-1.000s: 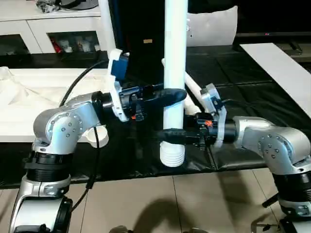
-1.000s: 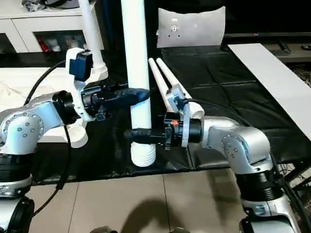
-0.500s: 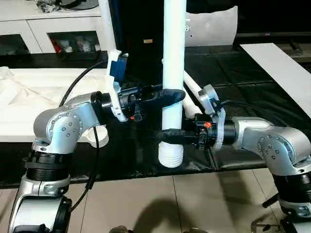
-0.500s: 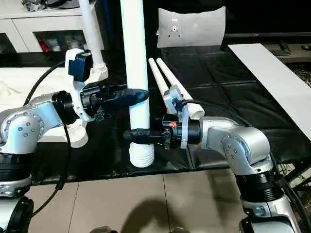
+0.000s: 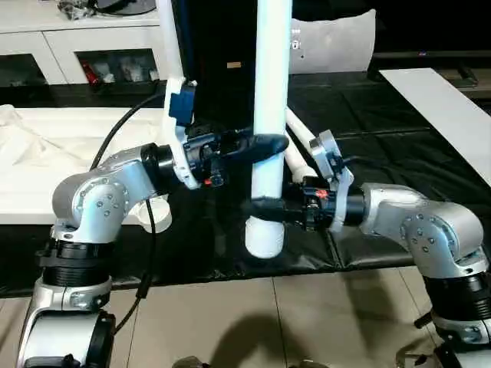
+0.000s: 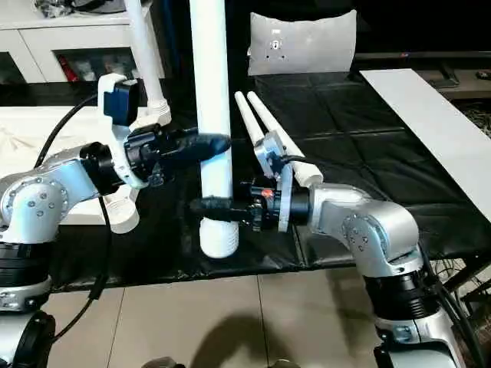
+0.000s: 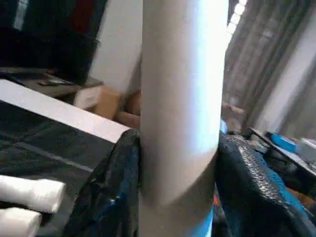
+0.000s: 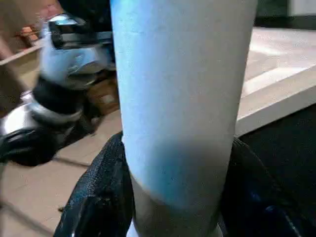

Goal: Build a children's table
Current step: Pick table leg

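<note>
My left gripper [image 5: 265, 144] is clamped on the upright table leg [image 5: 270, 115], its two black fingers wrapped around the shaft from the left; from the wrist camera I see the leg [image 7: 180, 108] pressed between both pads. My right gripper [image 5: 265, 208] grips the same leg lower down, coming in from the right, and that wrist camera shows the white shaft [image 8: 180, 98] squeezed between its fingers [image 8: 101, 192] too. So both grippers are closed on one leg, the left above the right, with a short stretch of bare shaft between them.

The leg stands vertical. Its long axis runs straight up and down, its upper part rising out of the top of the head view and its rounded lower end [image 6: 218, 244] hanging just above the black mat [image 6: 353, 146] near the mat's front edge. I cannot tell whether that end touches the mat.

Behind my right forearm two more legs [image 6: 265, 126] lie flat on the mat side by side, touching or nearly so, their long axes slanting away from me and to the left. Another leg [image 6: 142, 54] stands upright farther back on the left, behind my left wrist. The white tabletop [image 5: 69, 165] lies on my left, beside the left arm. A white cabinet [image 5: 84, 46] sits behind it, and a pale, hard chair back stands behind the mat.
</note>
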`<state>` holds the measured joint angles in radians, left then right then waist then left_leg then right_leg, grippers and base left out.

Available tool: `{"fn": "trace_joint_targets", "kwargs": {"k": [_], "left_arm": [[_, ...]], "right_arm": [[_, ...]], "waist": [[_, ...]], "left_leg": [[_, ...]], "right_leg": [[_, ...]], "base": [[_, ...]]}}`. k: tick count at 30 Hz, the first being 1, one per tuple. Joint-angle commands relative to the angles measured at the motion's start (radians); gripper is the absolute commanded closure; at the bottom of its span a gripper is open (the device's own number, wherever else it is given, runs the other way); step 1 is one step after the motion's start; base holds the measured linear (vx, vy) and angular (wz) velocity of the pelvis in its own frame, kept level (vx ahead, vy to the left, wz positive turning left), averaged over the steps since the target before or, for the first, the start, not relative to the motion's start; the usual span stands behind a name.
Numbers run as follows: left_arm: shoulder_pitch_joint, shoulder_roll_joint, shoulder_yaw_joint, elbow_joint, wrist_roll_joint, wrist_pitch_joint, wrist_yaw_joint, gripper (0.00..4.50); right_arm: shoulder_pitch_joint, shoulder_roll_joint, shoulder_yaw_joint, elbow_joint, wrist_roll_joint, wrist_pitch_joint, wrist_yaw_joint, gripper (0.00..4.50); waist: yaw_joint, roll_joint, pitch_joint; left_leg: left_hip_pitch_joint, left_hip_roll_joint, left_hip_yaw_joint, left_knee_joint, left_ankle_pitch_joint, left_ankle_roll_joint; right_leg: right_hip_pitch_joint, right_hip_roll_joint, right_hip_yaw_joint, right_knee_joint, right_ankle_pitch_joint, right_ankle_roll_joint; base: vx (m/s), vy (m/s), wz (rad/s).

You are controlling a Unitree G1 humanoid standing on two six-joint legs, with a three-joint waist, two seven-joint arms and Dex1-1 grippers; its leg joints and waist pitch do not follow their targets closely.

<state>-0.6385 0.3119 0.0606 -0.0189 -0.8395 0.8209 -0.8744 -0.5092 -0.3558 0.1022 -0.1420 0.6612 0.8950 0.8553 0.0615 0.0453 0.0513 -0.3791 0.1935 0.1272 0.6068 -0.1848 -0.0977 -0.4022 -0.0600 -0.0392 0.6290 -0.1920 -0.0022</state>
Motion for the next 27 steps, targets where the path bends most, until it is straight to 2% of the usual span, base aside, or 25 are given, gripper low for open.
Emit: {"fn": "trace_joint_targets", "kwargs": {"k": [1, 2, 7, 8, 13, 14, 15, 17, 20, 21, 27], "left_arm": [[-0.019, -0.003, 0.017, -0.022, 0.008, -0.013, 0.034, 1.76], [-0.010, -0.002, 0.013, -0.035, 0.012, -0.013, 0.038, 1.63], [0.027, -0.006, -0.001, -0.095, 0.031, -0.025, 0.070, 1.31], [0.032, -0.006, -0.009, -0.104, 0.050, -0.041, 0.079, 1.10], [0.040, -0.042, -0.049, -0.115, 0.219, -0.163, 0.240, 0.95], [0.040, -0.042, -0.049, -0.115, 0.219, -0.163, 0.240, 1.30], [0.047, -0.071, -0.048, -0.131, 0.230, -0.172, 0.289, 1.51], [0.054, -0.094, -0.045, -0.148, 0.236, -0.178, 0.326, 1.65], [0.066, -0.151, -0.027, -0.168, 0.247, -0.181, 0.421, 1.65], [0.072, -0.174, -0.022, -0.174, 0.256, -0.181, 0.461, 1.65], [0.086, -0.211, -0.030, -0.181, 0.274, -0.177, 0.519, 1.65]], "right_arm": [[-0.015, 0.013, -0.021, 0.017, -0.036, -0.018, -0.070, 2.59], [-0.014, 0.021, -0.022, 0.014, -0.045, -0.026, -0.087, 2.59], [-0.001, 0.056, -0.012, -0.010, -0.078, -0.049, -0.158, 2.59], [0.002, 0.064, -0.010, -0.013, -0.086, -0.055, -0.174, 2.59], [0.010, 0.121, -0.007, -0.027, -0.131, -0.078, -0.277, 2.60], [0.010, 0.121, -0.007, -0.027, -0.131, -0.078, -0.277, 2.60], [0.012, 0.138, -0.002, -0.030, -0.143, -0.088, -0.304, 2.60], [0.014, 0.150, -0.002, -0.031, -0.151, -0.092, -0.323, 2.60], [0.015, 0.163, 0.001, -0.028, -0.161, -0.099, -0.342, 2.60], [0.015, 0.168, 0.004, -0.028, -0.163, -0.101, -0.349, 2.60], [0.015, 0.179, 0.007, -0.027, -0.171, -0.104, -0.361, 2.60]], "waist": [[0.002, -0.014, -0.067], [0.003, -0.011, -0.067], [0.001, -0.009, -0.068], [0.001, -0.009, -0.068], [0.000, -0.005, -0.065], [-0.001, -0.005, -0.066], [0.001, 0.000, -0.067], [-0.001, -0.003, -0.067], [-0.002, -0.003, -0.068], [-0.002, -0.006, -0.067], [-0.002, -0.007, -0.066]], "left_leg": [[0.001, 0.004, 0.023, -0.064, -0.106, -0.013], [0.003, 0.004, 0.022, -0.065, -0.109, -0.015], [0.002, 0.007, 0.021, -0.066, -0.109, -0.018], [0.003, 0.006, 0.021, -0.066, -0.109, -0.016], [0.004, 0.008, 0.020, -0.070, -0.137, -0.032], [0.004, 0.007, 0.020, -0.070, -0.142, -0.034], [0.003, 0.005, 0.019, -0.069, -0.140, -0.036], [0.001, 0.007, 0.018, -0.069, -0.136, -0.040], [-0.001, 0.005, 0.019, -0.067, -0.127, -0.035], [-0.001, 0.006, 0.019, -0.067, -0.129, -0.033], [-0.001, 0.005, 0.019, -0.066, -0.140, -0.028]], "right_leg": [[0.060, -0.047, 0.031, -0.079, -0.206, -0.175], [0.060, -0.046, 0.031, -0.079, -0.211, -0.172], [0.061, -0.046, 0.032, -0.075, -0.173, -0.174], [0.060, -0.046, 0.032, -0.076, -0.172, -0.174], [0.057, -0.047, 0.033, -0.084, -0.224, -0.145], [0.058, -0.047, 0.033, -0.083, -0.228, -0.141], [0.059, -0.047, 0.033, -0.081, -0.222, -0.140], [0.060, -0.047, 0.032, -0.080, -0.193, -0.148], [0.061, -0.046, 0.033, -0.078, -0.168, -0.157], [0.061, -0.045, 0.033, -0.081, -0.168, -0.156], [0.059, -0.045, 0.033, -0.085, -0.206, -0.138]], "base": [[0.000, 0.000, 0.00], [0.000, 0.000, 0.00], [0.000, 0.000, 0.00], [0.000, 0.000, 0.00], [0.000, 0.000, 0.00], [0.000, 0.000, 0.00], [0.000, 0.000, 0.00], [0.000, 0.000, 0.00], [0.000, 0.000, 0.00], [0.000, 0.000, 0.00], [0.000, 0.000, 0.00]]}}
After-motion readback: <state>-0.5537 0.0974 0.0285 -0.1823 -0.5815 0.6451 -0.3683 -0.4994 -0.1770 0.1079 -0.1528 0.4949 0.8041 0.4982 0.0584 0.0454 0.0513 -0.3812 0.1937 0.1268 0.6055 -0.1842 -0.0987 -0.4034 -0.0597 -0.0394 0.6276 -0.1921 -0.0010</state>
